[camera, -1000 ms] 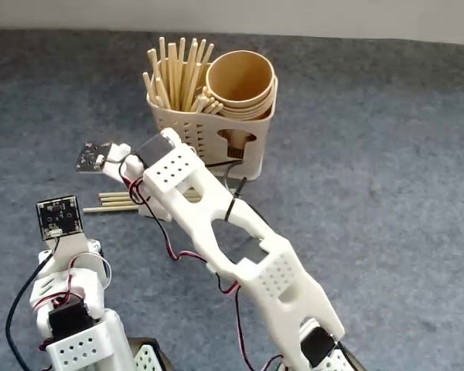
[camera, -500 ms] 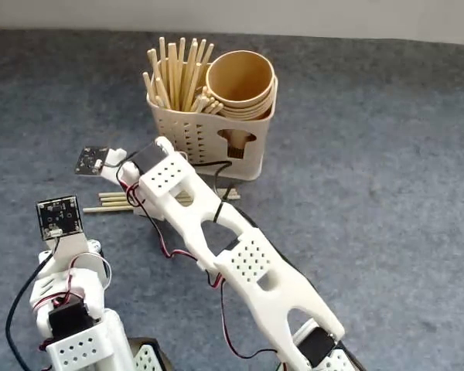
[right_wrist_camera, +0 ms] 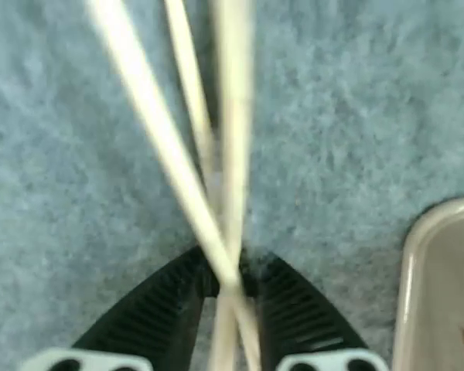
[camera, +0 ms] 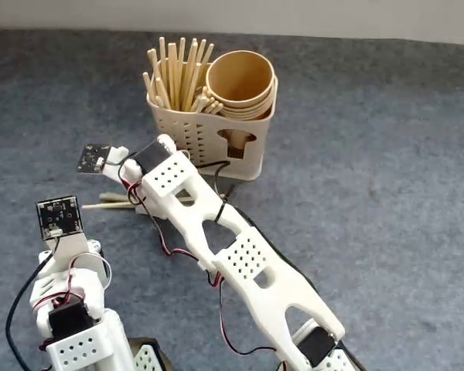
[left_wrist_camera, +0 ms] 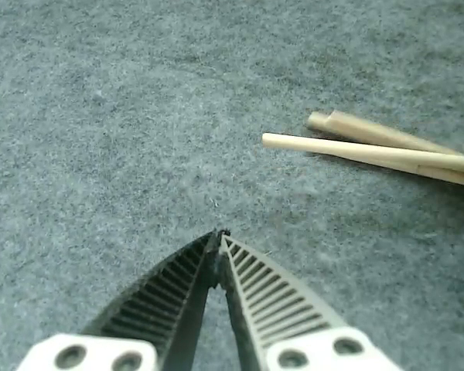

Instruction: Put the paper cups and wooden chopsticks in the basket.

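A white basket (camera: 187, 137) stands at the back of the carpet with stacked paper cups (camera: 240, 78) and many wooden chopsticks (camera: 176, 71) upright in it. In front of the basket, loose chopsticks (camera: 108, 202) lie splayed on the carpet. My right arm stretches over them. In the right wrist view my right gripper (right_wrist_camera: 229, 272) is closing on a few crossed chopsticks (right_wrist_camera: 158, 147). My left gripper (left_wrist_camera: 220, 236) is shut with nothing in it, just above the carpet, a short way from two chopstick ends (left_wrist_camera: 356, 147).
Grey carpet (camera: 387, 178) covers the whole surface, with open room to the right of the basket. The left arm's camera board (camera: 59, 217) sits at the front left, close to the loose chopsticks. A basket corner (right_wrist_camera: 437, 286) is near my right gripper.
My right arm has stretched left and lower over the loose chopsticks. The chopsticks, parallel before, now lie splayed with their ends shifted.
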Motion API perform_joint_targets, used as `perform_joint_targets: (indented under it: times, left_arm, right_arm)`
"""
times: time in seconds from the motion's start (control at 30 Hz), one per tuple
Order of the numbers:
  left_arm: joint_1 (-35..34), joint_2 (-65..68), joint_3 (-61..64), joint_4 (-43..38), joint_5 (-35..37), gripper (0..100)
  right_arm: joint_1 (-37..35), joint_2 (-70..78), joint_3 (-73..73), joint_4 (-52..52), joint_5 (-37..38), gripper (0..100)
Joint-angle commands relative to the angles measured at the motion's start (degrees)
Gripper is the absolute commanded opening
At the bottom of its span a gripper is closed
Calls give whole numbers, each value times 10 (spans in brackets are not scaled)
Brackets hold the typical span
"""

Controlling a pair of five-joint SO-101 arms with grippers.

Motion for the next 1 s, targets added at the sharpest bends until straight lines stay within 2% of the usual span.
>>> perform_joint_targets:
  times: [0.0, 0.43, 0.63, 0.97]
  left_arm:
    - [-6, 0, 12, 0, -3, 21]
    - [-6, 0, 12, 0, -3, 21]
    - [-6, 0, 12, -1, -3, 21]
    - [-6, 0, 12, -1, -3, 21]
  right_arm:
    - [14, -11, -38, 32, 6, 26]
    - [37, -36, -64, 44, 3, 5]
    - [46, -99, -55, 45, -37, 5]
    - [46, -188, 43, 45, -55, 5]
